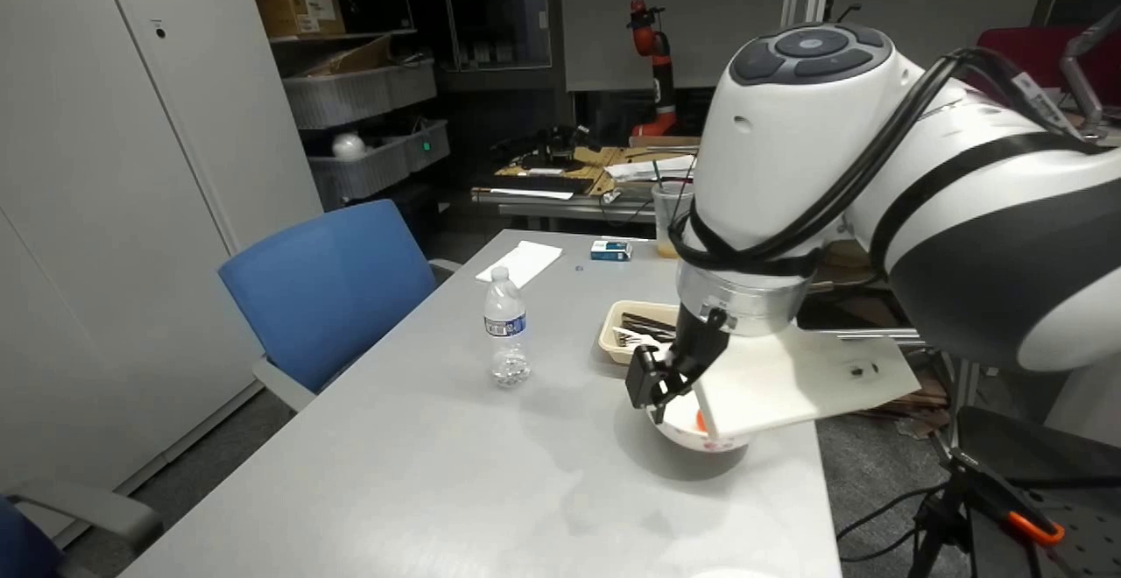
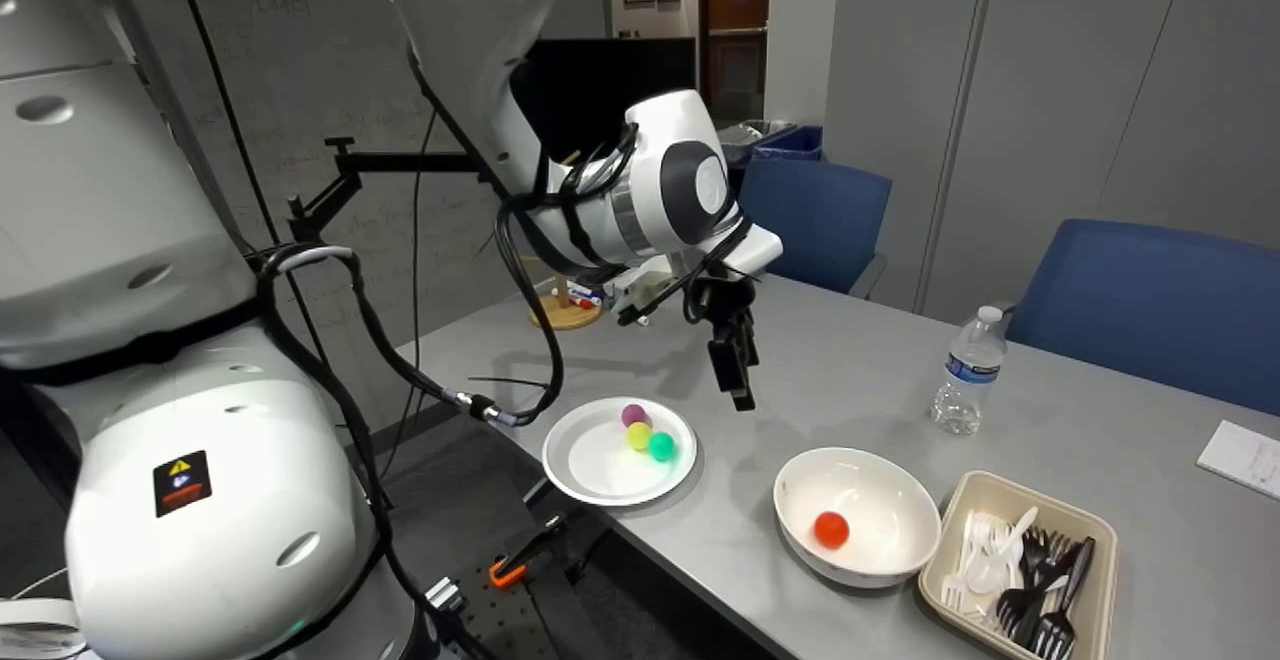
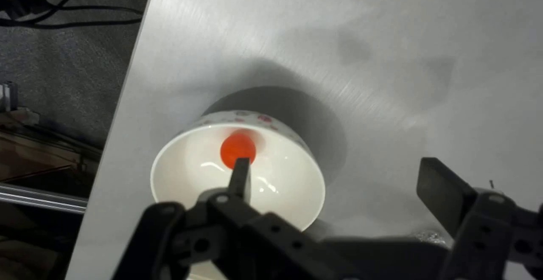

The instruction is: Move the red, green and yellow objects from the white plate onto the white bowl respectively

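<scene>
Near the white bowl (image 2: 895, 500) with the red ball (image 2: 831, 530) inside, holding the end effector (image 3: 335, 176) spread wide and empty. Next, probably down-left in an exterior view to the yellow ball (image 2: 639, 436) and green ball (image 2: 662, 447) on the white plate (image 2: 585, 455).

In an exterior view: open strip of table (image 2: 738, 490) between plate (image 2: 585, 465) and bowl (image 2: 905, 515), room to pass. Bowl open above; red ball (image 2: 831, 530) takes near left, right side free. Tray (image 2: 1106, 575) just beside bowl, right, tight; contact unclear. Bottle (image 2: 966, 375) upright, far side, table open between it and bowl. Purple ball (image 2: 633, 414), yellow ball (image 2: 638, 436), green ball (image 2: 662, 446) bunched on plate, left half free. Wrist view: gripper (image 3: 339, 182) spread wide, bowl edge and table in the gap.
</scene>
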{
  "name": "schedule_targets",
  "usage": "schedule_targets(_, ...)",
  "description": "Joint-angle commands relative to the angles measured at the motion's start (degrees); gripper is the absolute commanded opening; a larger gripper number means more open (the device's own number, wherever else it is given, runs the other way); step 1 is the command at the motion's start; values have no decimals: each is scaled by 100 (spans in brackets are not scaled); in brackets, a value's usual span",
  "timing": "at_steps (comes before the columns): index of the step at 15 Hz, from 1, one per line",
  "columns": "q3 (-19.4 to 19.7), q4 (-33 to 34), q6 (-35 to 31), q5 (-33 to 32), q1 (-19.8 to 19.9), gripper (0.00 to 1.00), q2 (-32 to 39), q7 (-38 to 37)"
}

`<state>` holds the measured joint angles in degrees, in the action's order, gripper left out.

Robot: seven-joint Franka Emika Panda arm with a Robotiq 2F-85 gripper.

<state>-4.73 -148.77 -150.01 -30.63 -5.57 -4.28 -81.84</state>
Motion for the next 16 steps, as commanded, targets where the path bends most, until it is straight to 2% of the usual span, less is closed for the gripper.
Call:
schedule_targets(1,-112,-97,-153,584,35,100,59,512)
schedule_targets(3,-122,-75,-153,460,86,100,221,381)
schedule_targets(6,-92,-108,-280,822,26,100,444,605)
schedule_targets(7,-90,-61,-76,529,29,100,329,339)
schedule_targets(13,-55,-78,-177,655,-5,100,482,407)
schedule_targets(16,-157,-79,31,659,-111,100,375,377)
